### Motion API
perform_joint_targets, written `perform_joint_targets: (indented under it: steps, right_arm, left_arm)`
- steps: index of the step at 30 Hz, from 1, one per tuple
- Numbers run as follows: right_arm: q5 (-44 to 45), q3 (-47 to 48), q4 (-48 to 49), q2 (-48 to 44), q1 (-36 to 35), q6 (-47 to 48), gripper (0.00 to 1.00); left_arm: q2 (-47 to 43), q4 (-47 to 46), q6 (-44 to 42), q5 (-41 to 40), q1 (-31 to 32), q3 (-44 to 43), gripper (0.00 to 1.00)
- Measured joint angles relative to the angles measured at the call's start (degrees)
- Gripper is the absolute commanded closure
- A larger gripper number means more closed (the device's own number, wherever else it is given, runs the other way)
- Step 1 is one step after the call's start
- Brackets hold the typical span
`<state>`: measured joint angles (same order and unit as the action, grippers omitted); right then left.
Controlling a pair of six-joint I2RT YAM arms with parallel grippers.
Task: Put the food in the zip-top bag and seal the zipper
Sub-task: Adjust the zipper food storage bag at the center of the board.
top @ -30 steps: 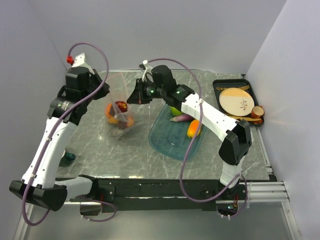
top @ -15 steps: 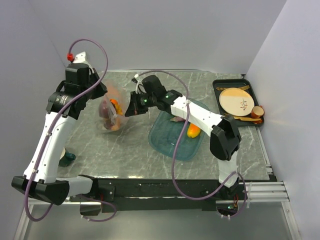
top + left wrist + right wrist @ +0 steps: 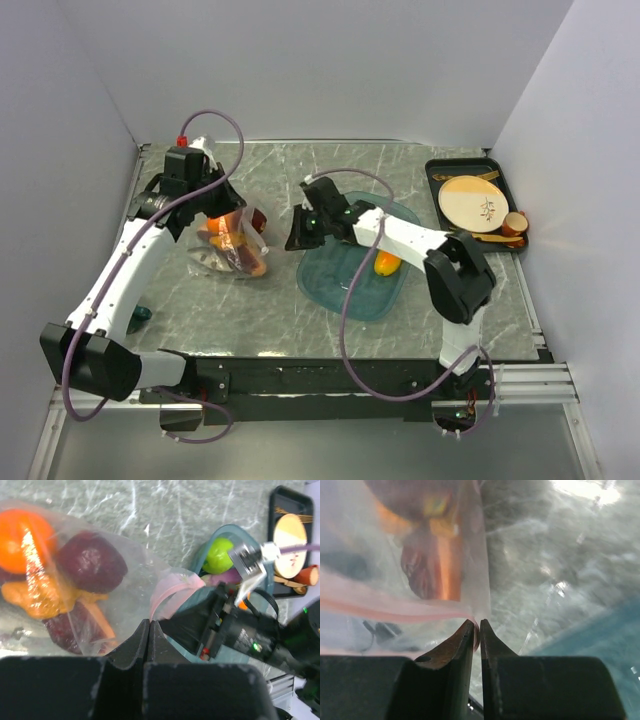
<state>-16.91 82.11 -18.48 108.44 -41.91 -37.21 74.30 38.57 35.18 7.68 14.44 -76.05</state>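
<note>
The grey marbled counter (image 3: 260, 300) is carrying everything. The left arm (image 3: 125, 270) is reaching up the left side and the right arm (image 3: 410, 238) is stretching leftward across the middle.

A teal tray (image 3: 340, 285) is sitting at the centre, under the right arm. A black tray (image 3: 440, 170) with a beige plate (image 3: 472, 200) is resting at the far right, well apart.

The bag (image 3: 225, 250) is lying on the counter just left of the teal tray, between the two hands. The left hand (image 3: 215, 215) is coming down on it from the far-left side. In its wrist view its fingers are pressing together on the bag's film (image 3: 149, 625), with no gap showing. The right hand (image 3: 297, 232) is meeting the bag's right end. Its fingers are pinching nearly closed on the end of the zipper (image 3: 476, 630).

Inside the bag, an orange (image 3: 25, 540) and an apple (image 3: 90, 562) are lying side by side, with orange-yellow and dark red pieces bunching below them. A lime (image 3: 218, 555) and a purple slice (image 3: 220, 577) are sitting in the far part of the teal tray, and an orange-yellow piece (image 3: 387, 263) is lying nearer its middle.

The zipper (image 3: 172, 587) is curling along the bag's mouth, facing the right hand. Whether it is sealed cannot be told.
</note>
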Motion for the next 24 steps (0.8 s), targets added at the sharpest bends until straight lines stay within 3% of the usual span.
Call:
perform_joint_targets:
  steps: [7, 15, 16, 24]
  right_arm:
    - [4.35, -12.04, 7.82, -12.15, 0.07, -2.67, 0.54]
    - [13.66, -13.46, 6.97, -17.35, 0.55, -2.38, 0.49]
    - [14.73, -13.86, 6.58, -18.16, 0.94, -2.34, 0.4]
    - [21.16, -19.28, 1.49, -22.84, 13.99, -4.48, 0.37]
  left_arm:
    - [0.76, -3.96, 0.74, 3.23, 0.0, 3.5, 0.99]
    - [3.19, -6.03, 1.79, 6.03, 0.74, 3.96, 0.99]
    - [3.32, -6.32, 1.88, 6.29, 0.96, 3.96, 0.99]
    - [4.59, -7.58, 1.92, 7.08, 3.37, 3.96, 0.99]
